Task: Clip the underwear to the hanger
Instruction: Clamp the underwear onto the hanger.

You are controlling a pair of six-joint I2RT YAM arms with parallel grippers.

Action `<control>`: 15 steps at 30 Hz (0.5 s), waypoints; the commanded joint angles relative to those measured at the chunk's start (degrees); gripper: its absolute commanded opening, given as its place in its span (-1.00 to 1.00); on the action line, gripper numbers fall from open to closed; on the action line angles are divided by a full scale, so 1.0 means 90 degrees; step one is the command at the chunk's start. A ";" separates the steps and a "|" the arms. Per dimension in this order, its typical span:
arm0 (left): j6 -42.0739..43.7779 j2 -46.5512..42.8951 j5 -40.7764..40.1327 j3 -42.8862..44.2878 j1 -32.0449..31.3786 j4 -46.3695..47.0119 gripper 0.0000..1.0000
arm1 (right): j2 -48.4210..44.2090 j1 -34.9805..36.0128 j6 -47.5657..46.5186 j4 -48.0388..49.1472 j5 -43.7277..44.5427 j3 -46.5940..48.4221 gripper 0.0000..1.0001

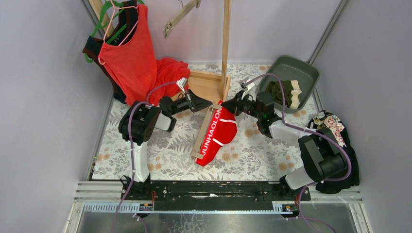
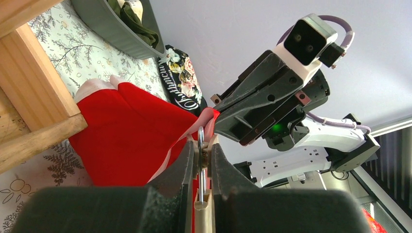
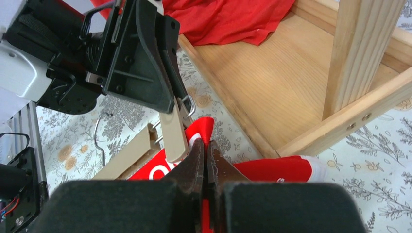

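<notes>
The red underwear (image 1: pixel 219 137), lettered "JUNHAOLONG" on its waistband, is held up above the table beside the beige hanger (image 1: pixel 203 135). My left gripper (image 1: pixel 210 105) is shut on the hanger's clip (image 2: pixel 201 160), pinching its beige halves and wire spring at the hanger's far end. My right gripper (image 1: pixel 229 108) is shut on the top corner of the red underwear (image 3: pixel 279 167), holding that corner right beside the clip (image 3: pixel 174 135). Both grippers meet nose to nose. The dark olive underwear (image 1: pixel 285 92) with its cream waistband sits in the grey bin (image 1: pixel 303 70).
A wooden stand with a post (image 1: pixel 225 43) and a flat base (image 3: pixel 272 82) rises just behind the grippers. A large red tank top (image 1: pixel 133 58) hangs at the back left and spills onto the base. A black floral cloth (image 1: pixel 335 128) lies at the right edge.
</notes>
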 commanded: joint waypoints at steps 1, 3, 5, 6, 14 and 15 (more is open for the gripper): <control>0.0059 0.0083 0.0457 0.0045 -0.0070 0.0485 -1.00 | 0.0071 -0.0124 -0.0003 0.0388 0.0000 0.0553 -1.00; 0.0065 0.0097 0.0476 0.0052 -0.0072 0.0479 -1.00 | 0.0150 -0.0135 0.0018 0.0324 -0.0090 0.0662 -1.00; 0.0056 0.0117 0.0510 0.0072 -0.0079 0.0475 -1.00 | 0.0232 -0.0122 0.0044 0.0306 -0.0170 0.0738 -1.00; 0.0056 0.0128 0.0506 0.0081 -0.0075 0.0476 -1.00 | 0.0268 -0.0128 0.0063 0.0306 -0.0202 0.0771 -1.00; 0.0028 0.0213 0.0569 0.0144 -0.0083 0.0475 -1.00 | 0.0374 -0.0129 0.0077 0.0262 -0.0248 0.0886 -1.00; 0.0019 0.0231 0.0577 0.0158 -0.0080 0.0475 -1.00 | 0.0376 -0.0130 0.0077 0.0251 -0.0253 0.0906 -1.00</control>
